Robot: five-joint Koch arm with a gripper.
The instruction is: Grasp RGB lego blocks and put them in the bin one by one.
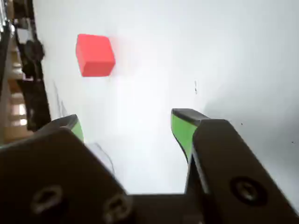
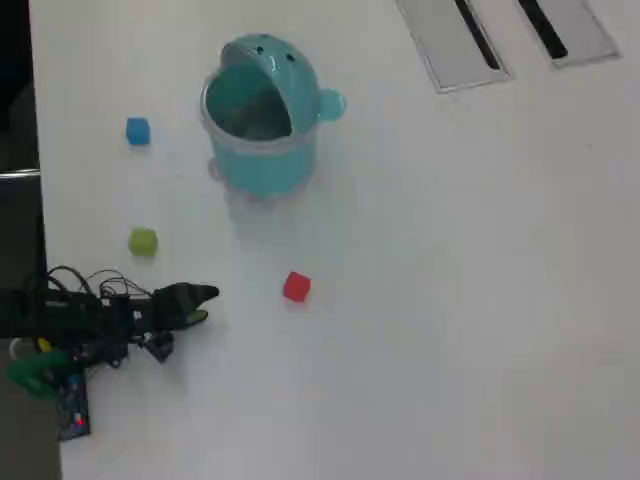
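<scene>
Arm base: sitting at the far left edge of the overhead view, its base [image 2: 45,375] is running partly off the white table [image 2: 450,300] and getting lost in a tangle of black cables; a green part and a small blue board are showing below it, too small to make out.
Arm pose: the arm is lying low and nearly level across the overhead view, reaching rightward from the left edge.
Gripper: the gripper [image 2: 203,303] is pointing right, well apart from every block. In the wrist view the gripper [image 1: 128,126] is filling the lower half, both jaws cut off by the bottom edge; the green-lined fingertips [image 1: 180,128] are standing spread wide with bare table between them, gripping nothing.
Yellow-green block: lying above the arm in the overhead view, the yellow-green block [image 2: 143,241] is near the gripper but not touching it.
Blue block: the blue block [image 2: 138,131] is sitting left of the bin, well apart from the arm.
Bin: the teal bin [image 2: 262,160] is standing upright at upper centre, lid tipped back, mouth open; its inside is looking shadowed.
Red block: the red block [image 2: 296,287] is resting alone below the bin and right of the gripper; in the wrist view the red block [image 1: 95,55] is showing blurred at upper left.
Table slots: two grey slotted panels [image 2: 500,40] are being cut off by the top edge.
</scene>
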